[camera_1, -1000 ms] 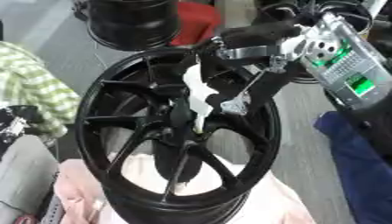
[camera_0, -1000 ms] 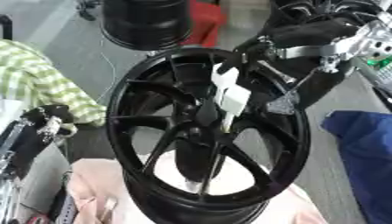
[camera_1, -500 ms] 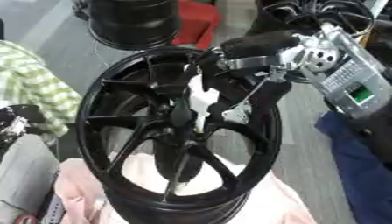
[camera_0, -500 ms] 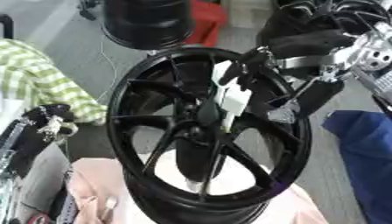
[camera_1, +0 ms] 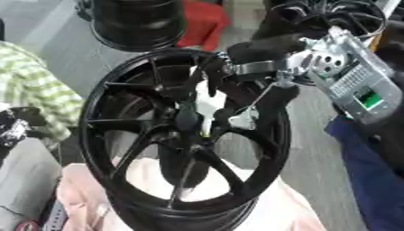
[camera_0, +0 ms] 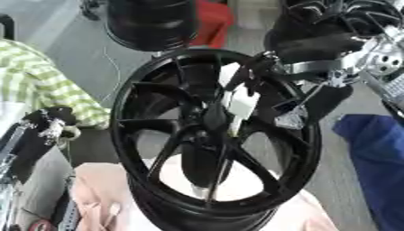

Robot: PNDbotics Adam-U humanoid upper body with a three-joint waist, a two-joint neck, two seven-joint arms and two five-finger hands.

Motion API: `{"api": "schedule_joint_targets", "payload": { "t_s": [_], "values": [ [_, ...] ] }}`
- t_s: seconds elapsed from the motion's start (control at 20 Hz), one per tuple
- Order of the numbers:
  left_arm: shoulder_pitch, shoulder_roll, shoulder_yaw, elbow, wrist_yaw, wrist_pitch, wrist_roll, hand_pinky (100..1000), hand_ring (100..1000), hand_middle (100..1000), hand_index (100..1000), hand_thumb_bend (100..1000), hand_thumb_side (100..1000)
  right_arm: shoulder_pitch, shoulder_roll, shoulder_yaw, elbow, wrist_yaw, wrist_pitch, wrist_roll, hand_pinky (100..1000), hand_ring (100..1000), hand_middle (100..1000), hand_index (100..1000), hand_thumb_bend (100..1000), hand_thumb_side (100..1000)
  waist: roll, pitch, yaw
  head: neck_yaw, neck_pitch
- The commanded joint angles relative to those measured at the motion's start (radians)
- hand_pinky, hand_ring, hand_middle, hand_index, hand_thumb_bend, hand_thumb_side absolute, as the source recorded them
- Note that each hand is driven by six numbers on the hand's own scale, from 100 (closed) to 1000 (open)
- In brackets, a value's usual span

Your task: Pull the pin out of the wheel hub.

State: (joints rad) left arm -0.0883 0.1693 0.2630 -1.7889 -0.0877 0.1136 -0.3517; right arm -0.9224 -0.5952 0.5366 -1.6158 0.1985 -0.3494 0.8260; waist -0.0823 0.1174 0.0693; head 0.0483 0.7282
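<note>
Our right hand [camera_0: 315, 49] reaches in from the upper right, fingers open at the white pin [camera_0: 239, 101] at the centre of the black wheel [camera_0: 150, 85]. The wheel stands tilted on a pink cloth [camera_0: 103, 198]. Our left hand [camera_0: 43, 131] rests low left; we cannot tell its fingers.

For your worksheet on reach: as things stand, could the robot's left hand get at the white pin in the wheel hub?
Probably not readily. The left hand sits low at the left, outside the wheel's black rim, and the right hand already reaches over the spokes to the white pin at the hub, crowding that approach.
</note>
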Motion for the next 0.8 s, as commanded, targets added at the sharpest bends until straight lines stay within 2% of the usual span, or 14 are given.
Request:
{"api": "schedule_joint_targets", "payload": {
  "t_s": [0.05,0.5,0.8],
  "values": [
    [-0.013,0.024,0.000,-0.023,0.004,-0.002,-0.004,651,725,623,732,137,529,-0.013,-0.026,-0.017,0.000,0.015,-0.084,0.080,744,701,849,937,100,302,0.006,-0.007,0.001,-0.004,-0.001],
    [-0.013,0.024,0.000,-0.023,0.003,-0.001,-0.005,651,726,624,732,133,530,-0.009,-0.049,-0.046,-0.008,0.048,-0.088,0.051,752,707,852,937,100,321,0.004,-0.006,0.000,-0.003,-0.001],
    [-0.014,0.024,0.001,-0.024,0.003,-0.001,-0.005,651,727,624,732,132,530,-0.004,-0.043,-0.054,0.051,0.087,-0.093,0.038,754,677,851,937,100,334,0.005,-0.004,0.002,-0.002,-0.004]
  ]
}}
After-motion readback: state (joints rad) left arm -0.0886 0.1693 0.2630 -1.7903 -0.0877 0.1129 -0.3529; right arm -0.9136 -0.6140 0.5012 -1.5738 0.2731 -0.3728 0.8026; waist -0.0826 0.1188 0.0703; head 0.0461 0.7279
